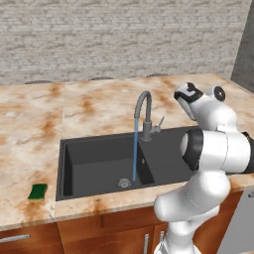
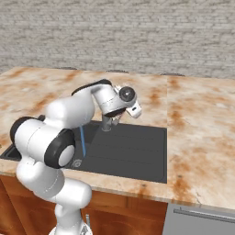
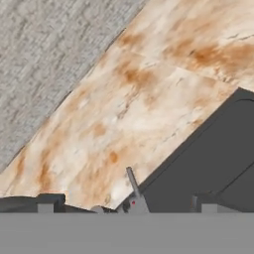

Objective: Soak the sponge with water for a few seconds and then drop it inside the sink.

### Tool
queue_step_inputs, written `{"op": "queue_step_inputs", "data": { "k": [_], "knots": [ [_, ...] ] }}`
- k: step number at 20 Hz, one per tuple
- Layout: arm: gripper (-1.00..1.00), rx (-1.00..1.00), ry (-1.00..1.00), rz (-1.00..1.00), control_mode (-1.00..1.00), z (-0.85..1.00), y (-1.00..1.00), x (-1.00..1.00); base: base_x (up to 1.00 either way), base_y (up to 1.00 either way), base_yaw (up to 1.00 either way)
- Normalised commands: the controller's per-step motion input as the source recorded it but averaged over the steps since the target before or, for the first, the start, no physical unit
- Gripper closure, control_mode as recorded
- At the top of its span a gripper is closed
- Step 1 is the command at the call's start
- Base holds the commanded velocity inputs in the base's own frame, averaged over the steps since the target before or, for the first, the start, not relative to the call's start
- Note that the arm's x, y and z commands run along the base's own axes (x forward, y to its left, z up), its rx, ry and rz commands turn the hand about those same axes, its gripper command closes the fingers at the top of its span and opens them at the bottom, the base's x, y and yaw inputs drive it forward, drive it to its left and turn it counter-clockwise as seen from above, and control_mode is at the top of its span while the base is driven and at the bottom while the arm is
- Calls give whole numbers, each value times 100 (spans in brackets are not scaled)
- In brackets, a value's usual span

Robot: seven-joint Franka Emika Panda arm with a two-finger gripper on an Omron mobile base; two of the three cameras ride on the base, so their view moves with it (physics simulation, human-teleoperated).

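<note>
With the water running from the faucet into the sink, the gripper hovers wide open and empty near the faucet handle. The sponge lies on the counter left of the basin, well apart; the long reach risks clipping the faucet.

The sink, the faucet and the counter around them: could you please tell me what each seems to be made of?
Sink: matte dark grey-black, likely composite or stone, with no shine. Faucet: dull grey metal, it seems, with a smooth curved tube. Counter: polished marble-like stone, cream with rust-brown veins.
</note>
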Motion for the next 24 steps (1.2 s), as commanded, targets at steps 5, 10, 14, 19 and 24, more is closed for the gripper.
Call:
{"op": "queue_step_inputs", "data": {
  "k": [5,10,14,19,24],
  "knots": [
    [-100,0,24,0,-100,19,18,-43,0,0,0],
    [-100,0,24,0,-100,14,16,-43,0,0,0],
    [-100,0,18,0,-100,1,22,-35,0,0,0],
    [-100,0,1,3,-100,0,17,-35,0,0,0],
    [-100,0,0,6,-100,-11,32,-31,0,0,0]
  ]
}}
